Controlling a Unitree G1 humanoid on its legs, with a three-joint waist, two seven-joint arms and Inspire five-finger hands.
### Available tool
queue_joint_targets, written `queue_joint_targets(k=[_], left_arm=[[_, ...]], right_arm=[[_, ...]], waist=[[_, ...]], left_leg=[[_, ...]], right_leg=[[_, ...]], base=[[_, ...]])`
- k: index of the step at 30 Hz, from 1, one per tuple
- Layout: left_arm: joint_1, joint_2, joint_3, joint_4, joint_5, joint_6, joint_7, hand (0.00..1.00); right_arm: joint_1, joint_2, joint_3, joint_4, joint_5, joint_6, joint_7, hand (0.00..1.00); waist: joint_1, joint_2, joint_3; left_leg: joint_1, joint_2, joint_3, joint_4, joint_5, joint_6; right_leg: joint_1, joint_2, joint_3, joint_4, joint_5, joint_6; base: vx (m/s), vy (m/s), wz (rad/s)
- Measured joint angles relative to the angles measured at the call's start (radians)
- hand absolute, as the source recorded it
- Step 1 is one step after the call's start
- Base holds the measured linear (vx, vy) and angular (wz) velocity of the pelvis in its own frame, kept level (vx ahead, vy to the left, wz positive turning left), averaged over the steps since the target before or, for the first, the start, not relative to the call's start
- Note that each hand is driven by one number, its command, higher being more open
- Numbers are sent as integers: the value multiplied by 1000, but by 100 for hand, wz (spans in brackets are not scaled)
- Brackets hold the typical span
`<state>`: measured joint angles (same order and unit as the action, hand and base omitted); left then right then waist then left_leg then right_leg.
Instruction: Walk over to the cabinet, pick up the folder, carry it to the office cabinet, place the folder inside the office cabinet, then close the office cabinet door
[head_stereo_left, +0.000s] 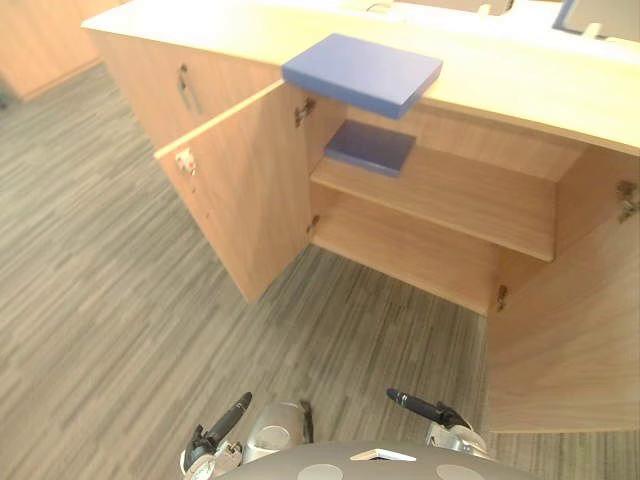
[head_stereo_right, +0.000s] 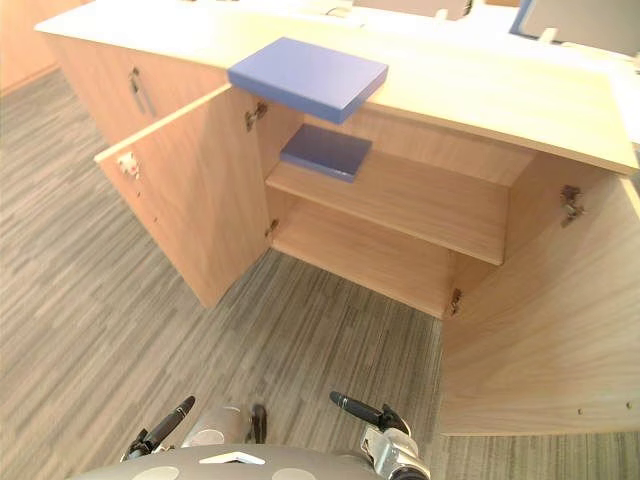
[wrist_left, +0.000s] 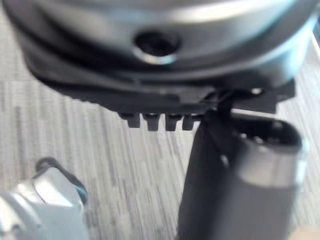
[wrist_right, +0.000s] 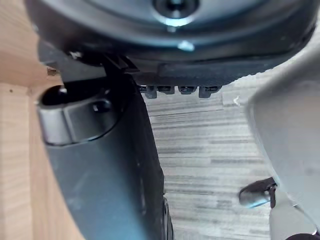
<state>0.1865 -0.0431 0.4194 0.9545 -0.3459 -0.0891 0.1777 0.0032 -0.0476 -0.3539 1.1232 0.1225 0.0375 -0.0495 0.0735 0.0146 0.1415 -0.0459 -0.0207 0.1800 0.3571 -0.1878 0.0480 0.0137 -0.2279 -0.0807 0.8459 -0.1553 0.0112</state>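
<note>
We saw a blue folder (head_stereo_left: 362, 73) overhanging the cabinet's (head_stereo_left: 520, 85) front edge, another folder (head_stereo_left: 370, 147) at its upper shelf's (head_stereo_left: 450, 195) left end; left hand (head_stereo_left: 228, 418) and right hand (head_stereo_left: 420, 406) hung straight-fingered, empty.

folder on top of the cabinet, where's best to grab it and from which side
Probably the folder by its near corner, which juts past the countertop edge above the open cabinet. Come from the front, fingers under the overhang, thumb on top: the rest lies flat.
</note>
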Motion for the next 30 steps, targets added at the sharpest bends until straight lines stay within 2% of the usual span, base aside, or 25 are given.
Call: queue_joint_targets(k=[1,2,3,4,6,7,9,10,11,12,14,15,17,20,21,23,25,27,29,30], left_arm=[[0,3,-4,0,0,0,0,100],[0,14,-19,0,2,0,-2,100],[0,25,-21,0,4,0,-4,100],[-5,35,-22,0,5,0,-6,100],[-18,37,-32,0,23,0,-7,100],[-18,39,-52,0,40,0,-10,100],[-19,39,-71,10,42,2,-18,100],[-19,39,-68,10,38,2,-21,100],[-23,58,-68,9,41,2,-31,100],[-28,49,-76,10,42,6,-30,100],[-34,34,-116,8,43,4,-39,100],[-41,22,-149,0,44,5,-57,100],[-39,19,-178,-28,44,4,-78,100],[-26,15,-238,-96,41,3,-104,100],[-16,24,-271,-130,34,3,-127,100],[-21,44,-313,-151,32,2,-146,100],[-20,64,-346,-161,16,3,-163,100],[-17,76,-372,-186,-15,6,-170,100],[-2,79,-383,-284,-64,9,-175,100],[9,79,-387,-321,-83,9,-175,100]], right_arm=[[0,-1,0,0,0,-1,0,100],[1,-7,1,-1,-1,-5,0,100],[2,-11,3,-1,-6,-6,-2,100],[5,-11,5,0,-12,-6,-2,100],[2,-6,0,-1,-3,-5,0,100],[-8,-9,1,-1,2,-5,0,100],[-9,-6,8,0,2,-3,0,100],[-7,0,13,-1,1,-2,0,100],[3,18,14,-2,4,1,1,100],[2,5,20,-8,0,2,3,100],[16,1,21,-29,-1,1,1,100],[22,1,23,-32,-8,0,1,100],[22,1,38,-31,-28,6,4,100],[21,1,55,-28,-44,8,15,100],[22,0,79,-23,-68,12,24,100],[21,3,104,-17,-79,15,29,100],[19,4,127,-18,-79,15,34,100],[21,2,132,-18,-79,14,37,100],[16,-4,144,-23,-78,13,40,100],[14,-6,146,-24,-78,13,39,100]], waist=[[-2,0,0],[-18,4,0],[-27,1,-3],[-29,0,-3],[-36,0,-3],[-51,1,-3],[-52,-1,-3],[-52,-14,-6],[-49,-50,-7],[-52,-19,-5],[-56,-5,-15],[-53,6,-26],[-52,8,-32],[-52,8,-45],[-51,-1,-69],[-50,-16,-78],[-53,-22,-78],[-53,-24,-74],[-48,-18,-35],[-46,-15,-25]], left_leg=[[9,-2,3,-2,-3,2],[55,-6,14,-16,-20,9],[82,-4,14,-30,-33,18],[110,5,14,-52,-41,6],[131,25,16,-80,-40,5],[132,42,12,-81,-43,0],[142,67,11,-77,-57,-28],[140,74,11,-61,-61,-53],[138,72,3,-30,-86,-82],[139,108,-21,-15,-100,-101],[146,134,-48,-44,-100,-121],[167,140,-56,-92,-81,-131],[183,150,-57,-134,-64,-140],[191,168,-64,-176,-51,-144],[174,170,-65,-193,-44,-144],[152,168,-66,-203,-39,-144],[141,168,-75,-197,-40,-145],[124,173,-105,-150,-63,-148],[42,180,-147,84,-96,-134],[14,182,-147,149,-96,-134]], right_leg=[[-4,-10,-9,18,8,-5],[-27,-60,-90,100,23,-22],[-42,-80,-146,128,19,-28],[-68,-84,-196,134,4,-46],[-104,-71,-248,64,-40,-32],[-115,-51,-268,-36,-64,-20],[-115,-19,-272,-231,-62,-6],[-113,-12,-268,-338,-37,11],[-103,-14,-247,-423,21,30],[-99,18,-243,-393,16,26],[-91,55,-238,-412,13,22],[-51,83,-245,-484,13,22],[-17,110,-246,-559,21,18],[27,151,-257,-675,69,15],[32,167,-258,-744,103,16],[30,180,-259,-797,129,19],[31,183,-266,-811,131,20],[48,189,-274,-811,124,11],[99,186,-292,-811,112,6],[113,181,-298,-811,107,5]], base=[[124,195,-30],[128,143,-20],[150,112,-27],[152,49,-19],[120,-18,-11],[111,-62,-1],[193,-133,-2],[285,-234,0],[291,-285,4],[240,-230,8],[198,-131,22],[222,-116,20],[162,-99,7],[80,-45,3],[53,-4,1],[49,8,0],[63,21,10],[87,44,24],[68,92,35],[43,124,37]])
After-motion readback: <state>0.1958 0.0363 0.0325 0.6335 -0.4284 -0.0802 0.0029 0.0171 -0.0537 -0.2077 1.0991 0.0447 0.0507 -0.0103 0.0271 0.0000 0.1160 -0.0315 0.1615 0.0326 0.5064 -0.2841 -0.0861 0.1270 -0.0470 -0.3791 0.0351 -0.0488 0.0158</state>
